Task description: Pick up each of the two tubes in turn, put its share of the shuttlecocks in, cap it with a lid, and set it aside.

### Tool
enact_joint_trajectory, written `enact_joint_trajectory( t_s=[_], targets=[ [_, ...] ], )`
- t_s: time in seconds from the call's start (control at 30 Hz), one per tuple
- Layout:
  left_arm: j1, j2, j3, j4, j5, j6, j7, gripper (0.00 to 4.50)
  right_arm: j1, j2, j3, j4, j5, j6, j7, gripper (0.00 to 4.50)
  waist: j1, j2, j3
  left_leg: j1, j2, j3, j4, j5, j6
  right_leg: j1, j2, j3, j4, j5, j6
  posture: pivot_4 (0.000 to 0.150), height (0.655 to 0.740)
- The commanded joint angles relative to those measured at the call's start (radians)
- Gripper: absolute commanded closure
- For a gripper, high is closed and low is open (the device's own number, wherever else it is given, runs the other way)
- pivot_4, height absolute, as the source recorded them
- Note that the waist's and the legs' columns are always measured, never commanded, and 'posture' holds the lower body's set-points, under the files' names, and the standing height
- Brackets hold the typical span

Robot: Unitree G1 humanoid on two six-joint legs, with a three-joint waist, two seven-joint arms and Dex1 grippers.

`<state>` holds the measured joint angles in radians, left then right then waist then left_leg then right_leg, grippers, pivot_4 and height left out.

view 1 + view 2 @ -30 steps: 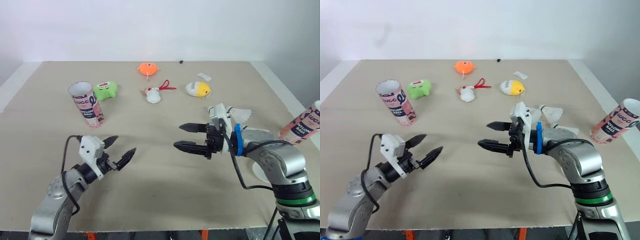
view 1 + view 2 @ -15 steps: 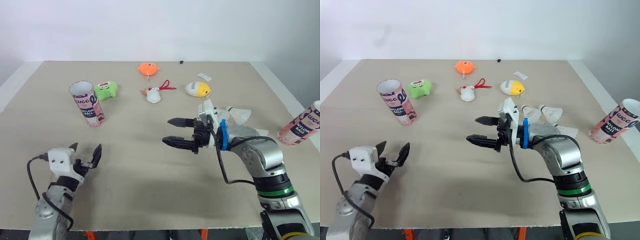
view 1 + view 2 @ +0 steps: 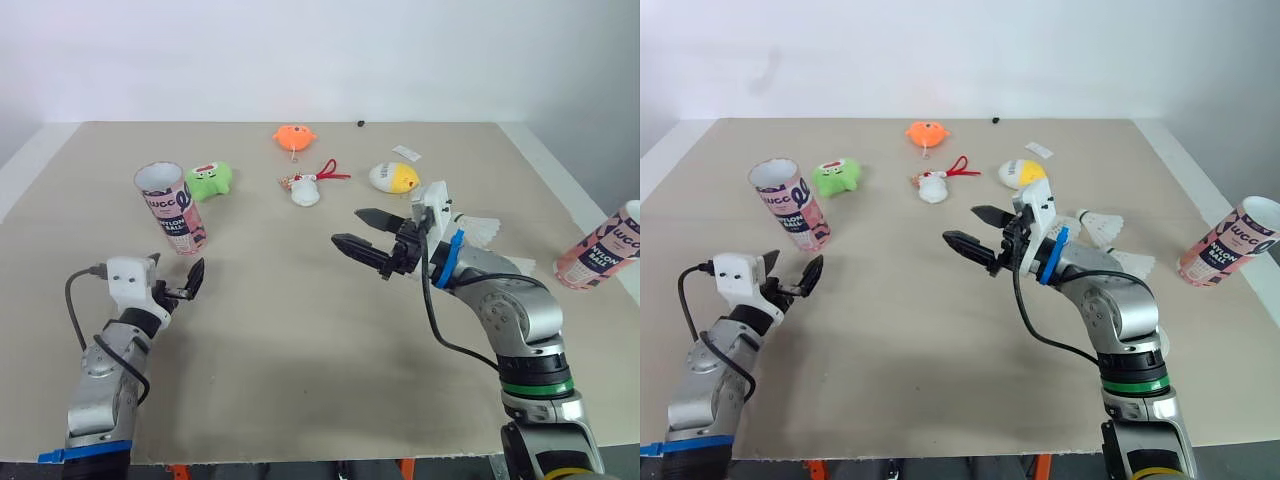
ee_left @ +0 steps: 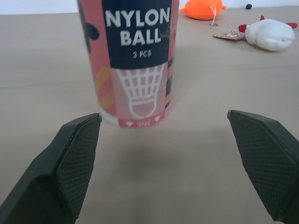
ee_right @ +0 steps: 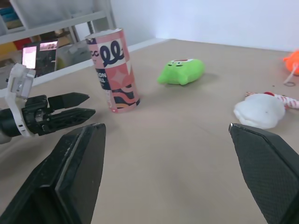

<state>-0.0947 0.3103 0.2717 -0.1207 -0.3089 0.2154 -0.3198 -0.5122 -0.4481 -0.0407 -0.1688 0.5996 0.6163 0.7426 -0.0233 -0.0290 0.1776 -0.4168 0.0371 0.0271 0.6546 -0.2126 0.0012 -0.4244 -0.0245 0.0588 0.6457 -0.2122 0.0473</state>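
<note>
1. Step in hand, by the look of it: the approach to the first tube, with nothing yet picked up, filled or capped.
2. Left gripper: spread wide, empty, low over the table.
3. Straight ahead of it, near but clear of the fingertips: the pink tube, upright, mouth open, a shade toward one finger rather than centred on the gap.
4. Right gripper: likewise parted wide, gripping nothing, held above the table and pointed across toward the left gripper's side.
5. Behind the right gripper, just beside its wrist: the shuttlecocks, lying on the table.
6. Well off to its outer side, past the forearm: the second tube, standing, mouth open.
7. Beyond both grippers, apart from the work: a green plush just past the pink tube, an orange plush, a white plush and a yellow toy.
8. Next move, as a judgement:
   - Centre the left gripper on the pink tube.
   - Ease forward to bracket it with both fingers.
   - Close on the mid-body.
9. Care needed: a gentle squeeze on a likely thin wall, and no one-sided nudge before closing, for fear of tipping it.
10. Probably after that: the right gripper turned back toward the shuttlecocks.
</note>
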Motion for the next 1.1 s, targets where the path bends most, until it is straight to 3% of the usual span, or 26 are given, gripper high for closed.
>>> enact_joint_trajectory(
  t_s=[0.03,0.83,1.1],
  targets=[
    [-0.048,0.029,0.005,0.025,0.015,0.007,0.011,0.0,0.008,0.005,-0.032,-0.066,0.033,0.003,-0.016,0.01,0.0,0.0,0.0,0.0,0.0,0.0,0.0,0.0,0.0,0.0,0.0,0.0,0.0,0.0,0.0,0.15,0.74],
    [-0.347,0.065,-0.04,0.383,0.113,-0.032,0.04,0.0,0.054,-0.023,-0.051,-0.133,0.055,0.038,-0.062,0.01,0.0,0.0,0.0,-0.002,0.0,-0.001,0.0,0.0,0.0,-0.001,0.0,0.0,0.0,0.0,0.001,0.15,0.74],
    [-0.483,0.074,-0.061,0.622,0.143,-0.1,0.015,0.0,0.054,-0.029,-0.051,-0.135,0.057,0.035,-0.075,0.01,0.0,-0.001,0.0,-0.002,-0.001,-0.001,0.0,0.0,0.0,-0.001,0.0,0.0,0.0,0.001,0.002,0.15,0.74]
  ],
)
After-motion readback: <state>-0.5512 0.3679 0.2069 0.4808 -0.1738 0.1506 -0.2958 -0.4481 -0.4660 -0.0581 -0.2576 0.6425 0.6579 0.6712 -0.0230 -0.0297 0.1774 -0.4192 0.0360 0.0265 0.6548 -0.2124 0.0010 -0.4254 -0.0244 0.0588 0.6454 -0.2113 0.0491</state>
